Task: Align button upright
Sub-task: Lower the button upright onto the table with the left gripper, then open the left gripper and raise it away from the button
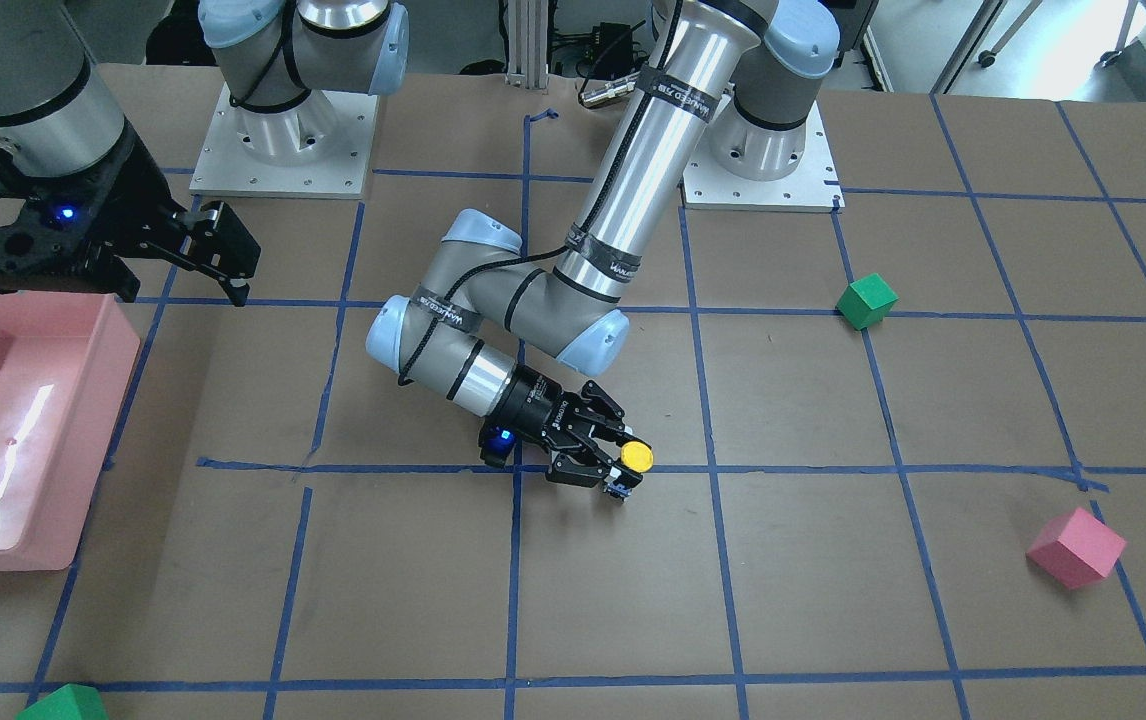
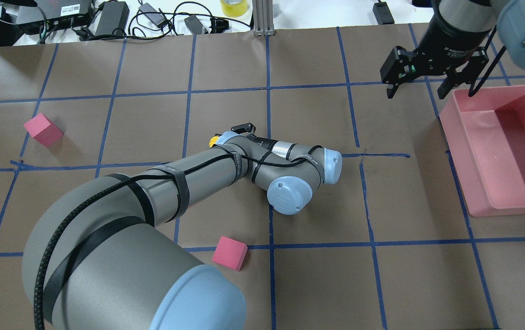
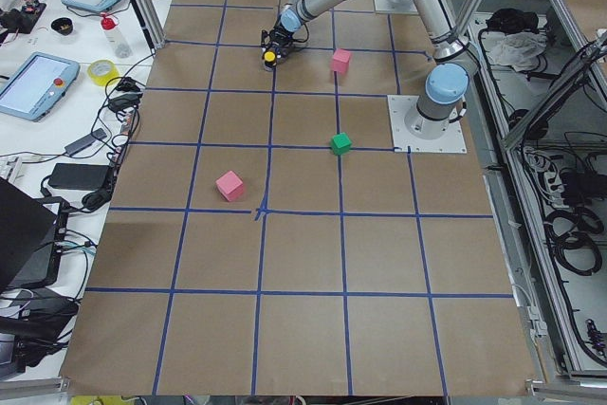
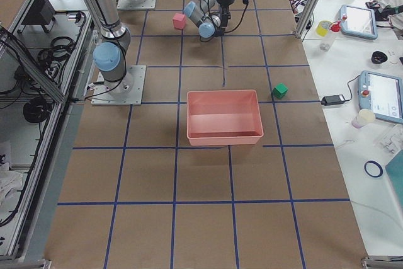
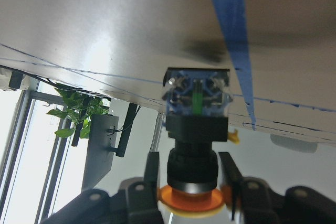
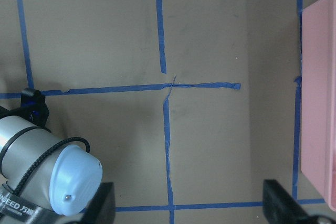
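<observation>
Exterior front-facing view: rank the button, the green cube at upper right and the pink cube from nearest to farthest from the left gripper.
1. The button, mid-table, held between the fingers of the left gripper.
2. The green cube, up and toward the view's right.
3. The pink cube, far off at the view's lower right.

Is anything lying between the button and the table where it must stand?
Nothing visible. The left gripper is shut on the button, and the table at its end is bare, beside blue tape.
</observation>
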